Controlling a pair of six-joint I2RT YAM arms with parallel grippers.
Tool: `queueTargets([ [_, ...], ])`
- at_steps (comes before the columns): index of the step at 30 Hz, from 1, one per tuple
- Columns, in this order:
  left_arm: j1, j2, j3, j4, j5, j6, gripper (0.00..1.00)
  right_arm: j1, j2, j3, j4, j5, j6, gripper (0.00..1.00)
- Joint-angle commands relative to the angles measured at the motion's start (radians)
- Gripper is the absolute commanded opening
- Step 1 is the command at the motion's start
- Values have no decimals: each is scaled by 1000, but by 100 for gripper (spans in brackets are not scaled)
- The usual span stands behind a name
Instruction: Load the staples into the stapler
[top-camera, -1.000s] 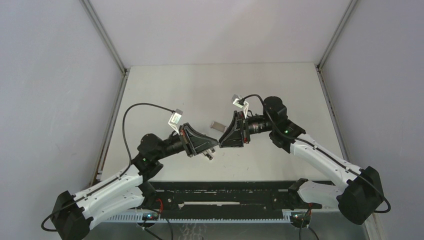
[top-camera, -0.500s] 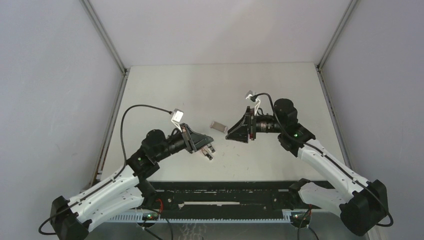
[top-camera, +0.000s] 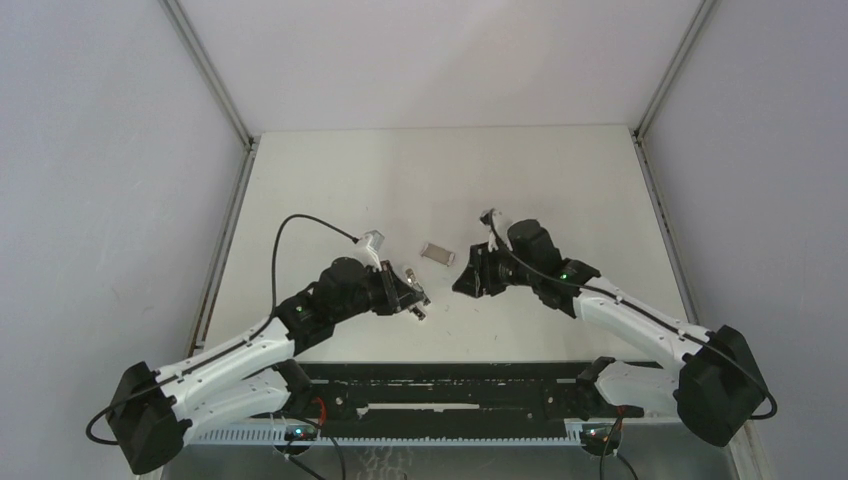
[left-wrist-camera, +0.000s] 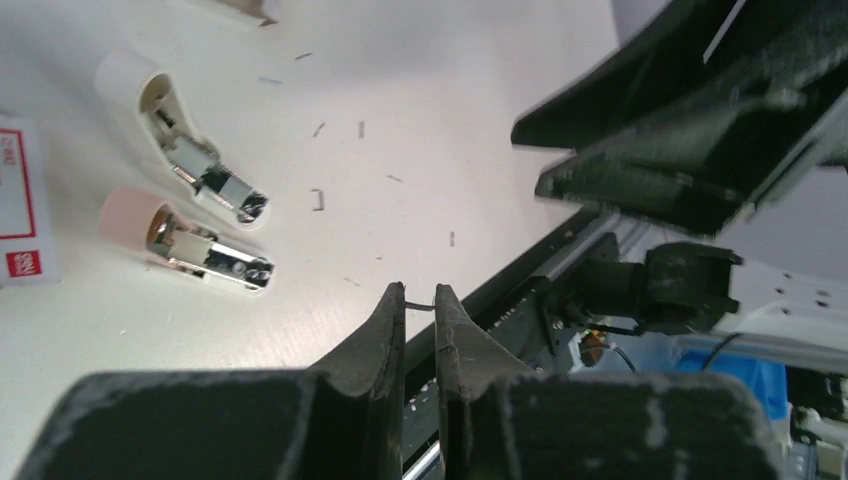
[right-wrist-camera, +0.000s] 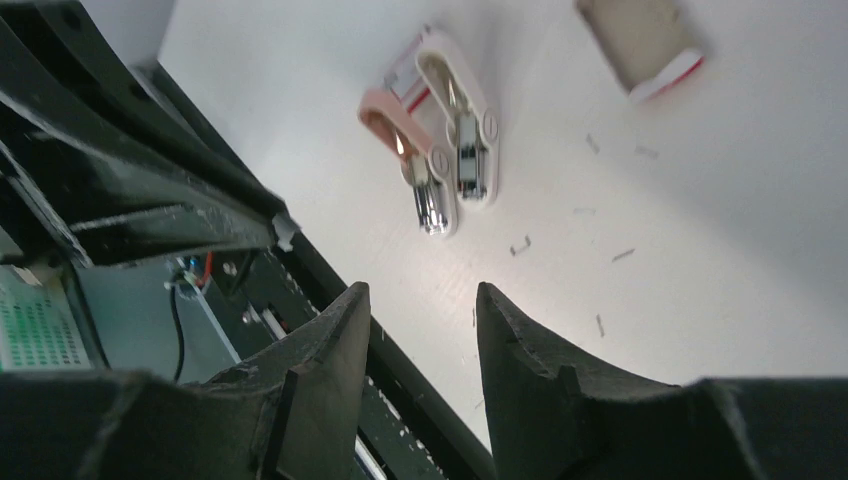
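Staplers open flat on table

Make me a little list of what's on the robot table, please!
two staplers: open, one pink and one white, side by side, lying on the table
staple box: apart from the staplers
loose staples: scattered near the staplers
left tool: shut, near the staplers
right tool: open, nothing between its fingers

— What surrounds the bench?
— Plain grey walls on three sides, meeting at slanted metal posts.
— And the surface?
— A pale off-white table (evenly lit, soft shadows), with a black rail along its near edge.
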Motion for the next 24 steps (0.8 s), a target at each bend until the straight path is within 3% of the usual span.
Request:
queueTargets([
  [1,-21,55,27,-48,-88,-41,3,59,29,-13,75,145,38,42],
  [7,-32,103,48,-94,-146,-59,3,123,95,-32,167,182,48,42],
  [16,-32,126,61,-113,-176,-56,4,182,299,-28,453,57,55,42],
  [24,-32,107,49,-143,-217,-45,3,233,451,26,492,71,44,42],
])
